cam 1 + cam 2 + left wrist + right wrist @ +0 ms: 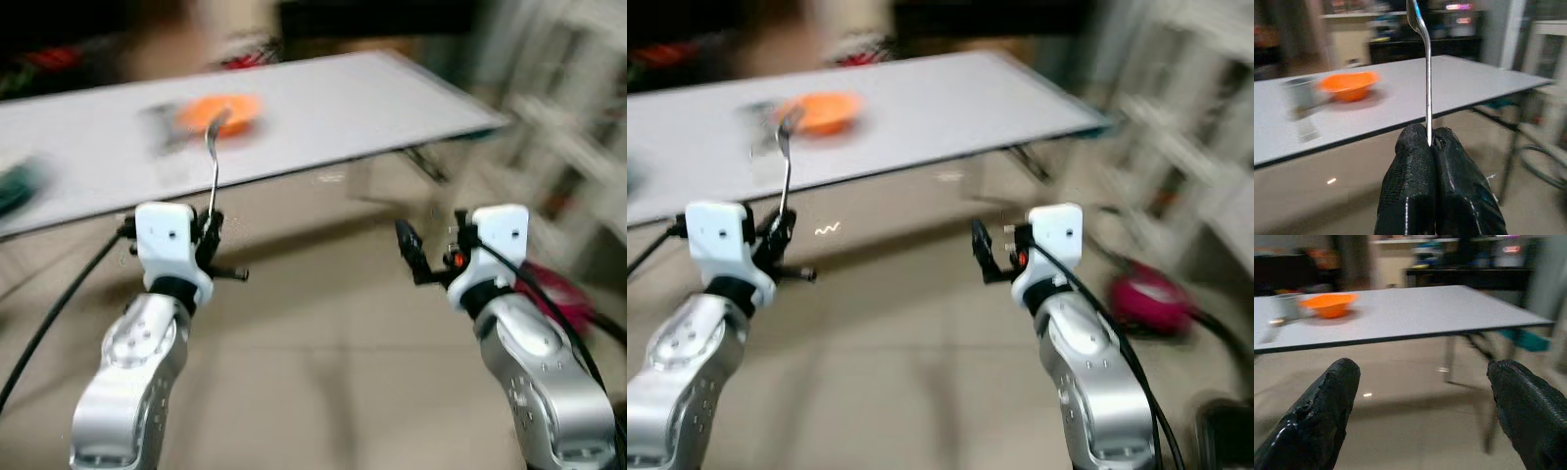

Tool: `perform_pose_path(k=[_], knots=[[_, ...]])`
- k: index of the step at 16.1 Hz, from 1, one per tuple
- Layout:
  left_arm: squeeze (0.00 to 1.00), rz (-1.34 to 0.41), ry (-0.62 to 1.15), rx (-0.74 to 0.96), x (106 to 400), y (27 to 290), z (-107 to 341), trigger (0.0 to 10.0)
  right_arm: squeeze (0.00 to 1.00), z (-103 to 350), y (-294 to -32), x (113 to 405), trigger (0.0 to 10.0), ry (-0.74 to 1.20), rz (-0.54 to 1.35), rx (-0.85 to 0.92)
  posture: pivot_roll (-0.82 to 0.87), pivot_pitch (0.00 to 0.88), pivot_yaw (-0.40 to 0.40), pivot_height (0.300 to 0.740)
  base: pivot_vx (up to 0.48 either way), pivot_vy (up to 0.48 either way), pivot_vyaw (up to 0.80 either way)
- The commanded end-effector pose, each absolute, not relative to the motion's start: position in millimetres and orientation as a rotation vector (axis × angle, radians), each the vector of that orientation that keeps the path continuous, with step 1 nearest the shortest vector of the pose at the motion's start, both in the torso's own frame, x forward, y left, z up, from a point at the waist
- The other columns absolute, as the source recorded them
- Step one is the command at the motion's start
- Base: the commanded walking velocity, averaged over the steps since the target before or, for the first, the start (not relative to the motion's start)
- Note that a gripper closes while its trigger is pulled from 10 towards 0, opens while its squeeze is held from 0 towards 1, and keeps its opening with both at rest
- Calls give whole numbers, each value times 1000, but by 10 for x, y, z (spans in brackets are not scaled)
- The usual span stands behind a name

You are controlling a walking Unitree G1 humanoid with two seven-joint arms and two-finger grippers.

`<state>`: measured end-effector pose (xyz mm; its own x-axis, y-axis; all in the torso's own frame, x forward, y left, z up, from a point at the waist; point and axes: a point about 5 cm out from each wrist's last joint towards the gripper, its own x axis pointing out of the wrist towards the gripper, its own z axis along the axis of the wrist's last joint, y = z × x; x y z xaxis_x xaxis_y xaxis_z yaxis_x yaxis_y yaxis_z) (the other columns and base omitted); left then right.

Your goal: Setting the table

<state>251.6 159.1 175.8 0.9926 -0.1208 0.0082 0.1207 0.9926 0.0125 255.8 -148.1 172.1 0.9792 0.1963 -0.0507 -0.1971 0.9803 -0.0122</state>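
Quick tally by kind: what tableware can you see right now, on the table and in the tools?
Bowls: 1, the orange bowl on the white table.
Cups: 1, a grey cup beside the bowl, blurred.
Cutlery: 2, a metal spoon held upright in the left tool and a small spoon on the table beside the cup; the right tool is open with nothing in it.
Total: 4

- We identify the setting as a room in a home, used for eating; all views are motion-blurred.
- A long white table (392, 108) with a dark edge stands on thin metal legs over a beige tiled floor (323, 372).
- An orange bowl (1349, 85) sits on the table top beside a grey cup (1299, 94).
- Dark cabinets and cluttered shelves (1400, 19) line the far wall.
- A white slatted rack (578, 127) stands to the right.
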Motion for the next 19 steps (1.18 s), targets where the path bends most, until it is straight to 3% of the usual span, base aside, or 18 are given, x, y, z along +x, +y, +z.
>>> perform_pose_path(k=[1, 19], knots=[[0, -147, -20, 7, 2534, 1539, 1782, 10000, 0, 1747, -1505, 2569, 10000, 45, 184, -23, -61, 0, 56, 740, 319, 0, -587], [0, -141, 4, -30, 2615, 1530, 1748, 10000, 0, 1778, -1451, 2627, 10000, 45, 229, -60, -63, 4, 44, 740, 361, 0, 0]])
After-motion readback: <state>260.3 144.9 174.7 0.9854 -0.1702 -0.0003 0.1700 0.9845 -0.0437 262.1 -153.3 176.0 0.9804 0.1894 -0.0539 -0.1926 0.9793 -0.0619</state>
